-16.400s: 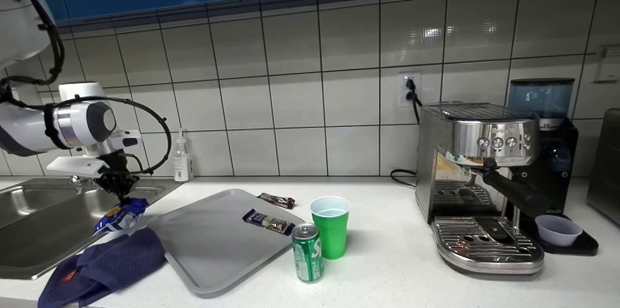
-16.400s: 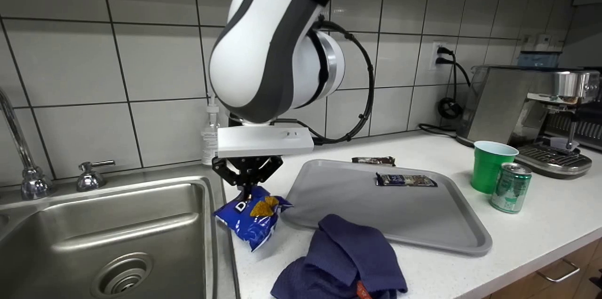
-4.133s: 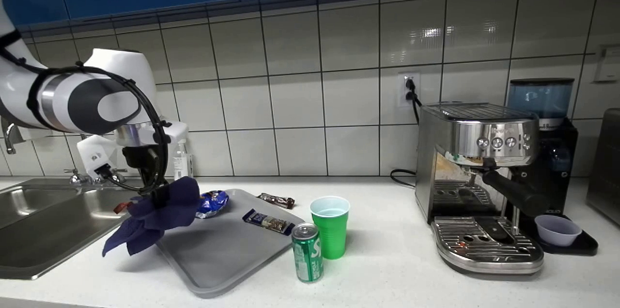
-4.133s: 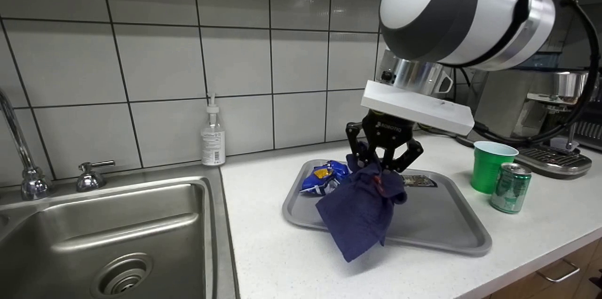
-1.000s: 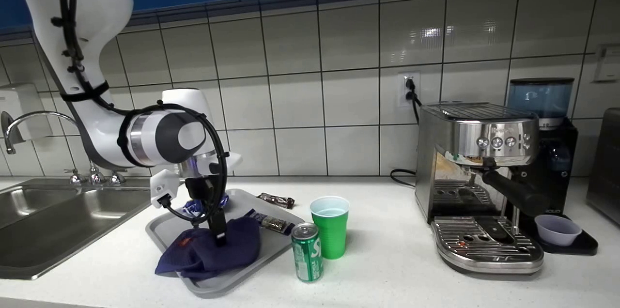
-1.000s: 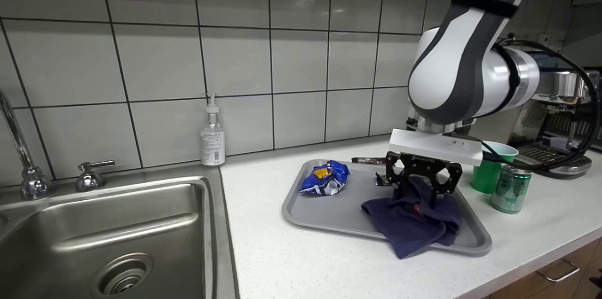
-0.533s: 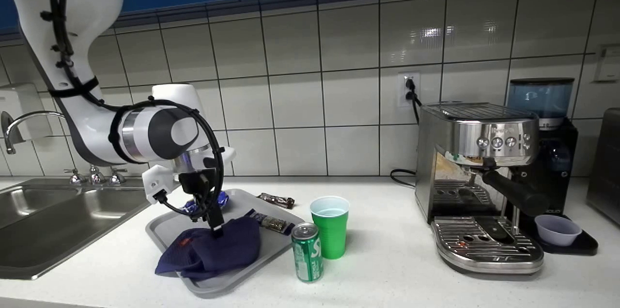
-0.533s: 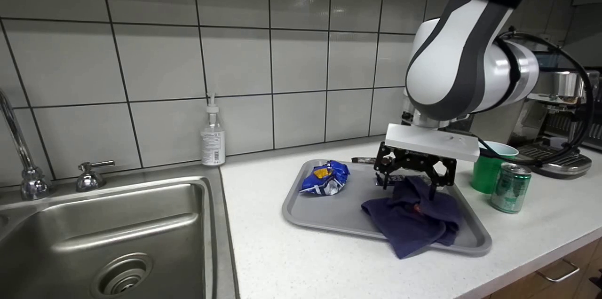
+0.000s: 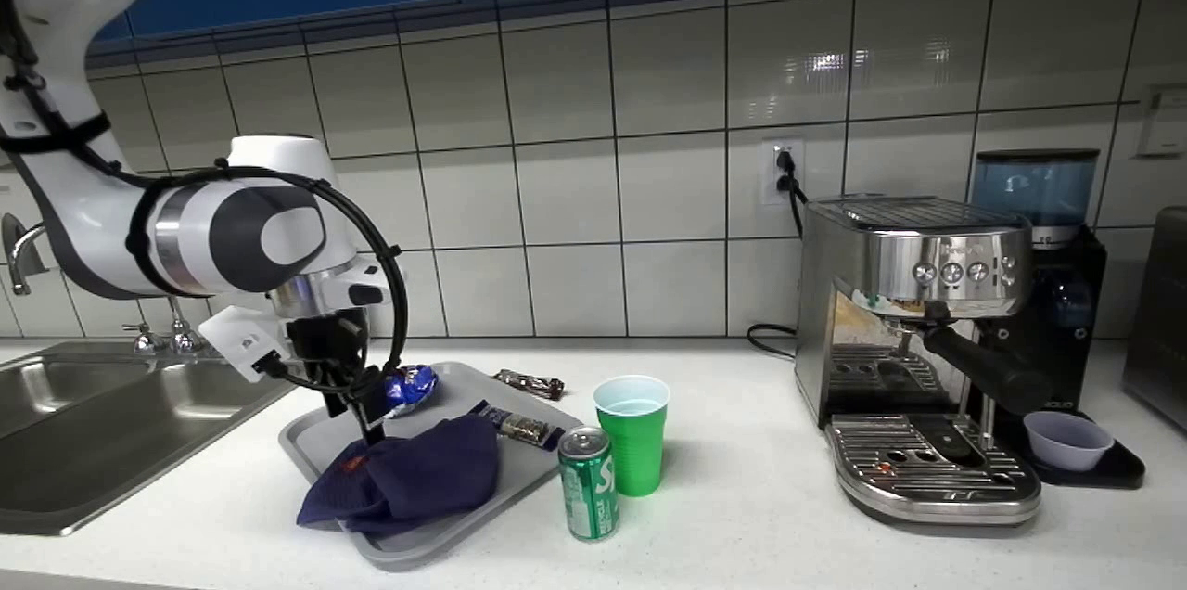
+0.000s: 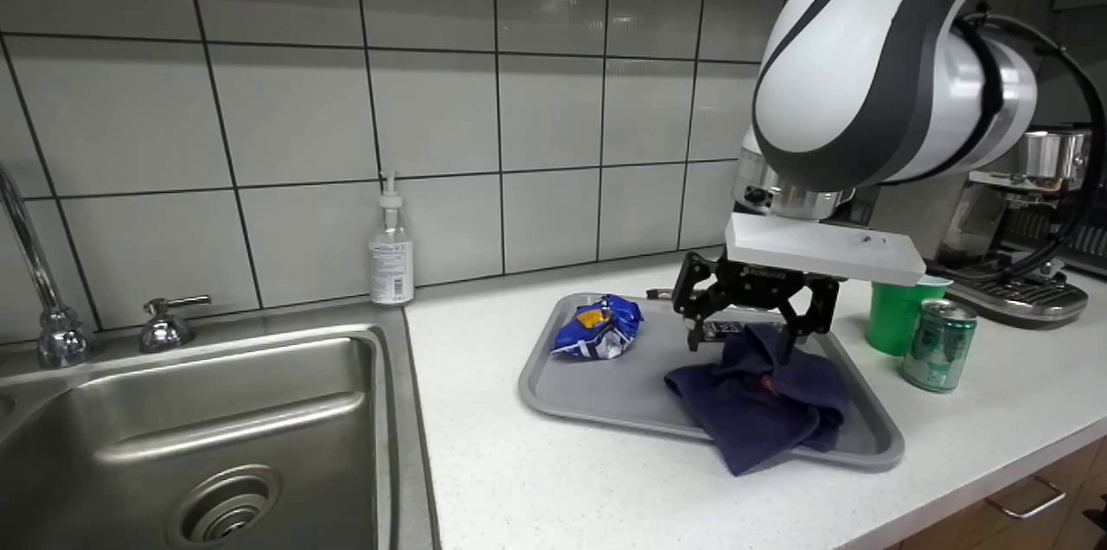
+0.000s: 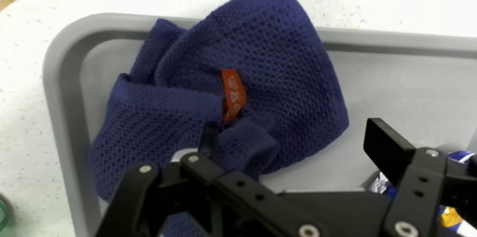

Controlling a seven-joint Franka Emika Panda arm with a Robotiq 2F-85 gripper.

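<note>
In an exterior view, a chrome faucet [image 10: 62,335] and a steel sink [image 10: 259,420] are seen farthest left of the jaws. Nearer, yet well to their left, a pump bottle [image 10: 392,265] is stood upright by the tiled wall [image 10: 432,109]. Just left of the jaws, a blue snack bag [image 10: 599,328] is laid on the grey tray [image 10: 597,399], above which the gripper [image 10: 740,347] is held. A dark wrapped bar [image 10: 660,294] is placed on the counter [image 10: 502,481] behind the jaws, beyond the tray. The jaws are spread wide apart and pointed downward; between them, a navy-wrapped bar [image 10: 723,330] is seen behind, on the tray. Below the jaws and to their right, the navy cloth [image 10: 761,403] is laid crumpled across a corner of the tray, with one end draped over the rim. One finger [image 10: 788,342] is held over the cloth, the other beside it; whether the cloth is touched cannot be told. In the wrist view, an orange tag [image 11: 234,93] is shown on the cloth, near the jaws. Farther right of the jaws, off the tray, a green cup [image 10: 895,321] is stood upright, and a green can [image 10: 940,345] is stood just beside it. Farthest right, a steel coffee machine [image 10: 930,213] is placed well apart from the jaws, partly covered by the arm [image 10: 865,83].
</note>
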